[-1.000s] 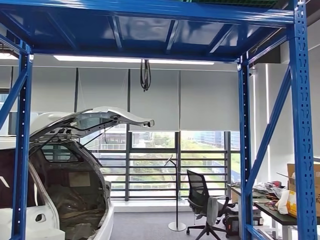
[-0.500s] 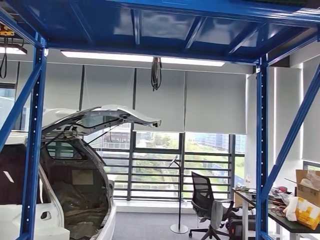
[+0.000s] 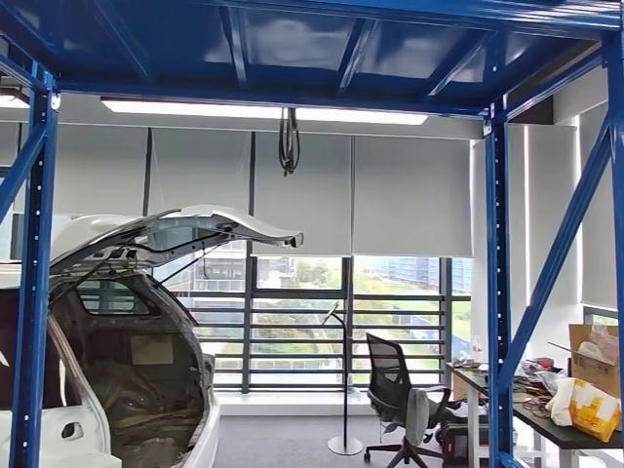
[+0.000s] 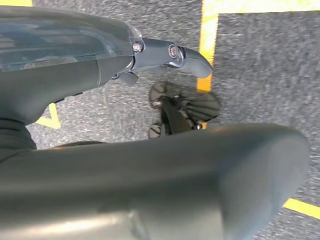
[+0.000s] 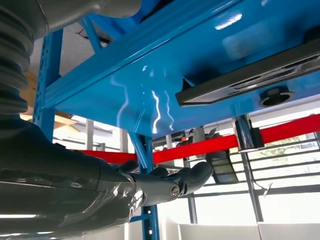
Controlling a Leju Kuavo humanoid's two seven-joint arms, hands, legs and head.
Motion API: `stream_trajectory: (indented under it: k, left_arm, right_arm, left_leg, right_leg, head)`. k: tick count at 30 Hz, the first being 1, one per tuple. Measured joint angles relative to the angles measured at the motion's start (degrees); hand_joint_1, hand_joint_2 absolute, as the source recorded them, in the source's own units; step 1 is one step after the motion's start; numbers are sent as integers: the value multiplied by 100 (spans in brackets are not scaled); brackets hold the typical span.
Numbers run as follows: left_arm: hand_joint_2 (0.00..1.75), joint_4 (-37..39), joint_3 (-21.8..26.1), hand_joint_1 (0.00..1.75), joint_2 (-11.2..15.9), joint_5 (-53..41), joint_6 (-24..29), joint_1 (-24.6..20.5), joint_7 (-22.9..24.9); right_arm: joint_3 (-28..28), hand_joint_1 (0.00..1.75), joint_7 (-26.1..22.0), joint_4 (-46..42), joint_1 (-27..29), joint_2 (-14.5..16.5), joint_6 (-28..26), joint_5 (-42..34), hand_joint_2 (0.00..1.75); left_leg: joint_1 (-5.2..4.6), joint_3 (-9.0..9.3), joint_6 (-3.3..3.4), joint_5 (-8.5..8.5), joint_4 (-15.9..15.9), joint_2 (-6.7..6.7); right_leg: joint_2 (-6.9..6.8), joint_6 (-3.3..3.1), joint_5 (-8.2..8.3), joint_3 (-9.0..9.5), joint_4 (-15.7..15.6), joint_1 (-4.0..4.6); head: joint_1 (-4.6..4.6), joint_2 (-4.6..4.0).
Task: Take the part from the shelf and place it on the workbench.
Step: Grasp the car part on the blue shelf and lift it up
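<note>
The room is a bright workshop with large windows and grey roller blinds. A white car body (image 3: 110,341) with its rear hatch lifted stands on the left, and an office chair (image 3: 394,400) is near a cluttered worktop (image 3: 559,429) on the right. A blue shelf (image 3: 309,58) frame surrounds the head view, which looks straight out under the upper deck, so the part does not appear there.

In the right wrist view, the right hand (image 5: 166,182) is raised just under the blue shelf deck; its fingers are stretched out and apart, and they hold nothing. A dark flat piece (image 5: 249,75) lies against the underside of that deck; it may be the part, but I cannot tell.

The left hand (image 4: 170,55) hangs down over the grey floor, fingers extended, also empty.

The risk, in my judgement: the head looks away from the hand, so the reach is almost blind. The fingers could hit the metal deck or a post, or close beside the part and push it away.
</note>
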Motion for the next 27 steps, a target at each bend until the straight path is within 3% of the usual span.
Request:
stream_trajectory:
  k: [2, 6, 8, 9, 11, 12, 13, 14, 16, 18, 20, 23, 25, 27]
  left_arm:
    - [0, 2, -3, 0, 2, 0, 1, -8, -1]
    - [0, 4, -8, 0, 7, 0, 13, -9, -10]
    - [0, 4, -8, 0, 13, 1, 22, -11, -23]
    - [0, 4, -8, 0, 15, 1, 22, -14, -27]
    - [0, 4, -10, 0, 16, 0, 23, -21, -30]
    - [0, 4, -11, 0, 16, 0, 25, -19, -30]
    - [0, 4, -11, 0, 16, 0, 28, -16, -30]
    - [0, 4, -11, 0, 16, 0, 32, -13, -30]
    - [0, 4, -10, 0, 16, 1, 38, -13, -32]
    - [0, 4, -11, 0, 14, 2, 41, -19, -34]
    - [0, 4, -12, 0, 12, 2, 43, -21, -36]
    - [0, 4, -12, 0, 19, 2, 43, -26, -43]
    - [0, 4, -13, 0, 26, 2, 43, -26, -48]
    - [0, 4, -13, 0, 28, 2, 43, -16, -49]
  right_arm:
    - [-3, 0, -3, -4, -5, 4, -17, 5, 175]
    - [-26, 0, -8, -40, -4, 24, -71, 23, 175]
    - [-46, 0, -8, -81, -3, 34, -116, 46, 175]
    - [-60, 0, -7, -101, -2, 38, -144, 69, 175]
    - [-81, 0, 5, -122, 13, 46, -216, 167, 175]
    - [-95, 0, 27, -142, 38, 55, -282, 262, 175]
    - [-110, 0, 61, -174, 64, 70, -370, 388, 175]
    - [-131, 0, 108, -227, 87, 96, -480, 547, 175]
    - [-199, 0, 209, -421, 114, 175, -687, 867, 175]
    - [-280, 0, 275, -683, 116, 272, -774, 1045, 175]
    - [-356, 0, 295, -898, 108, 340, -734, 1057, 175]
    - [-474, 0, 292, -1101, 108, 405, -646, 1029, 175]
    - [-522, 0, 280, -1139, 111, 443, -626, 1028, 175]
    - [-545, 0, 263, -1138, 142, 474, -617, 1031, 175]
  left_leg:
    - [15, 244, -19, 294, -588, -5]
    - [-25, 347, 141, 221, -774, -17]
    - [-24, 404, 219, 186, -785, -18]
    - [-26, 437, 252, 163, -790, -17]
    - [-48, 490, 293, 115, -790, -17]
    - [-63, 517, 304, 89, -790, -20]
    - [-78, 548, 310, 62, -789, -24]
    - [-91, 590, 314, 31, -789, -29]
    - [-106, 684, 306, -37, -796, -37]
    - [-108, 742, 269, -89, -814, -39]
    - [-105, 756, 216, -115, -844, -35]
    - [-119, 742, 145, -225, -755, -27]
    - [-114, 476, 110, -451, -224, -27]
    - [-97, 55, 69, -625, 436, -26]
  right_leg:
    - [15, 86, -105, 47, 67, -5]
    - [15, 199, -201, 59, 108, -25]
    - [-3, 242, -346, -24, 354, -43]
    - [-10, 257, -472, -161, 645, -48]
    - [-14, 264, -728, -611, 1428, -47]
    - [-13, 255, -764, -815, 1714, -45]
    - [-13, 237, -697, -938, 1814, -40]
    - [-12, 206, -511, -947, 1679, -28]
    - [-12, 121, -15, -728, 982, 25]
    - [-15, 37, 229, -524, 453, 90]
    - [-14, -29, 192, -471, 325, 124]
    - [-19, -80, 167, -320, 111, 73]
    - [-27, -97, 152, -213, 30, 54]
    - [-25, -107, 105, -160, 33, 52]
  head:
    - [-3, 0]
    - [-7, 1]
    - [-8, 1]
    - [-8, 2]
    - [-9, 1]
    - [-9, 1]
    - [-9, 0]
    - [-9, 0]
    - [-9, 0]
    - [-12, 3]
    - [-19, 7]
    - [-21, 7]
    - [-21, 5]
    - [-21, 3]
